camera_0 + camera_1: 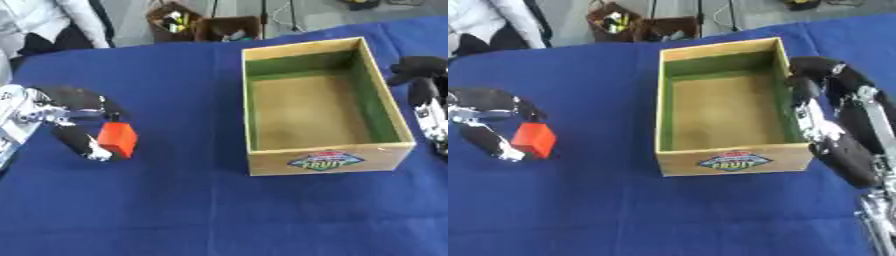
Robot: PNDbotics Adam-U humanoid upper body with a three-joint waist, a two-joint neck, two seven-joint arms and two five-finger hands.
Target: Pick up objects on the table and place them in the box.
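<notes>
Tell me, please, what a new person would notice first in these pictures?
Probably the orange block at the left, bright against the blue cloth, with the left hand curled around it. Next, the open wooden box in the middle, which looks empty inside. The right hand hangs curled beside the box's right wall.

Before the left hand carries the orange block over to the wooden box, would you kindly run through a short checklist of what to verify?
1. Left hand curled round the small orange block: ok.
2. Block lifted clear of the blue tablecloth: cannot tell.
3. Open wooden box with green inner walls upright, inside empty: ok.
4. Cloth between block and box free of obstacles: ok.
5. Right hand outside the box opening, beside its right wall: ok.
</notes>
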